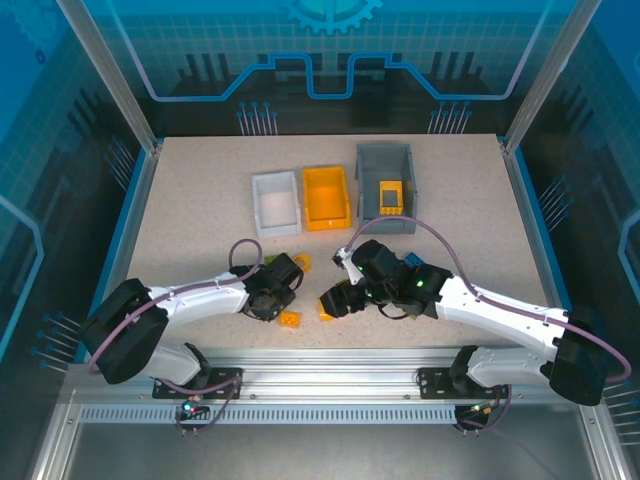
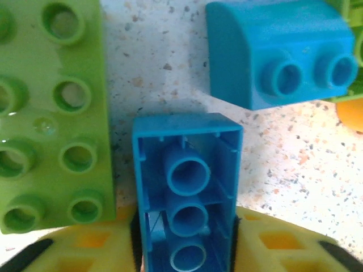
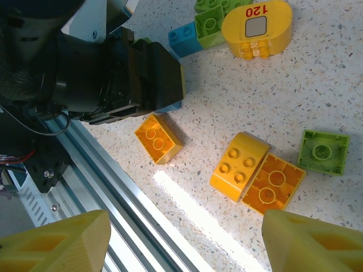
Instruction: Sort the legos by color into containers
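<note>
- Blue brick (image 2: 187, 204) sits hollow side up, and its long axis runs straight out from your left gripper (image 2: 184, 252), whose fingers press on its two long sides.
- You have a green plate (image 2: 51, 113) close beside one long side and a second blue brick (image 2: 278, 54) just ahead, so I judge that a straight lift is safest.
- Beyond stands the white bin (image 1: 258, 205), the container nearest to this arm.
- Your right gripper (image 3: 187, 249) hangs wide open over the orange bricks (image 3: 238, 164).

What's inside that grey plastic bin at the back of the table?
One yellow-orange brick lies inside the grey plastic bin. The floor strip right behind its near wall is hidden from the overhead camera.
</note>
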